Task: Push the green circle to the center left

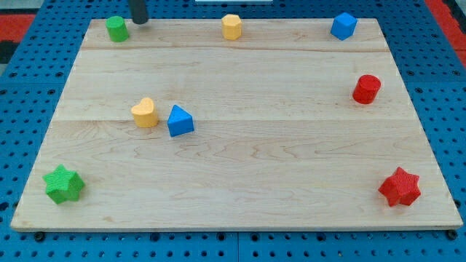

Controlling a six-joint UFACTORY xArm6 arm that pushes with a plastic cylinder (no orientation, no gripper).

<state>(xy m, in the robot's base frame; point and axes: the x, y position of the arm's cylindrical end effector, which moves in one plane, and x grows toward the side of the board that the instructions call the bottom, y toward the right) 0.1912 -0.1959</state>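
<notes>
The green circle (116, 28) is a short green cylinder standing at the top left corner of the wooden board (240, 167). My tip (139, 21) is at the view's top edge, just to the right of the green circle, with a small gap between them. Only the lower end of the dark rod shows.
A yellow heart (145, 113) and a blue triangle (179, 121) sit side by side left of centre. A green star (63, 184) is bottom left. A yellow hexagon (231, 26), a blue block (343, 25), a red cylinder (366, 89) and a red star (400, 187) lie elsewhere.
</notes>
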